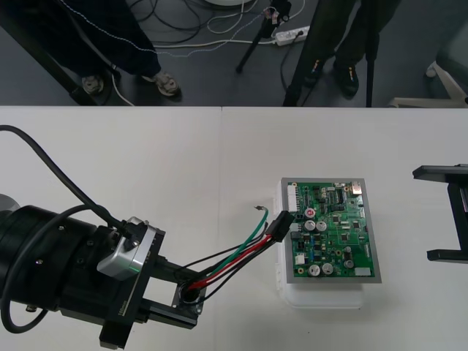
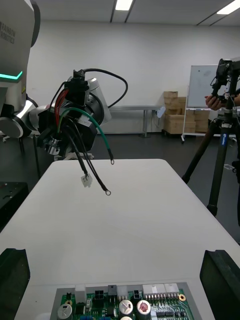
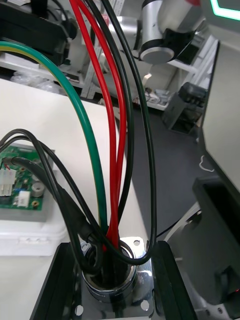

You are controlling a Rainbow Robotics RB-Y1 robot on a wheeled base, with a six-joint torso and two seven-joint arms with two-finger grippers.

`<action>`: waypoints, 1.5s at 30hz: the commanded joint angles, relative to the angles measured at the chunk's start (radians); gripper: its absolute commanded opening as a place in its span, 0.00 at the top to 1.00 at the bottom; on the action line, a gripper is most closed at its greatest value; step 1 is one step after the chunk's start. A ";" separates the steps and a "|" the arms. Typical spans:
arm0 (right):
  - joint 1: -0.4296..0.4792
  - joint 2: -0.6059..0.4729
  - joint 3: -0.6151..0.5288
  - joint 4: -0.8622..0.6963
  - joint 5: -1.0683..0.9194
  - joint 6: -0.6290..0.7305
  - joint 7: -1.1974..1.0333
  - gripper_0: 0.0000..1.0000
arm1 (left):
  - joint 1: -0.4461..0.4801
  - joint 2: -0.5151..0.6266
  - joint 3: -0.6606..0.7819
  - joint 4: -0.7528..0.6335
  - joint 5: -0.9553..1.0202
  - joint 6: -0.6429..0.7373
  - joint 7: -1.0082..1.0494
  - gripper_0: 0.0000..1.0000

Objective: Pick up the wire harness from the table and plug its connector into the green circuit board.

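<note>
— While the round flanged metal socket (image 3: 112,280) is clamped by the left gripper (image 1: 187,298), where is the small black plug (image 1: 281,223)?
— Noted at left edge of green circuit board (image 1: 333,230) on white base (image 1: 322,296), red, black, green wires (image 1: 235,254) trailing. At board's right, the right gripper (image 1: 444,213) is observed spread wide.

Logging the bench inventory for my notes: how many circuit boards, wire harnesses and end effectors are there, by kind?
Green circuit board: 1
Wire harness: 1
End effectors: 2, the left end effector shut on the wire harness, the right end effector open
Total: 4
</note>
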State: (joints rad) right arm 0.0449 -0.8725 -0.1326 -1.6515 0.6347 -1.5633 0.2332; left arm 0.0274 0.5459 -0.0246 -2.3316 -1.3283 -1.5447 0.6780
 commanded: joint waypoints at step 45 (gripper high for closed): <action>-0.344 -0.003 0.404 -0.192 -0.181 -0.008 -0.315 0.00 | -0.123 -0.037 -0.227 0.011 0.072 -0.026 0.459 1.00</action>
State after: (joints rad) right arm -0.2578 -0.8725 0.2234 -1.7908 0.4884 -1.5633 -0.0314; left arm -0.1036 0.5415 -0.2637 -2.3163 -1.2753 -1.5456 1.0812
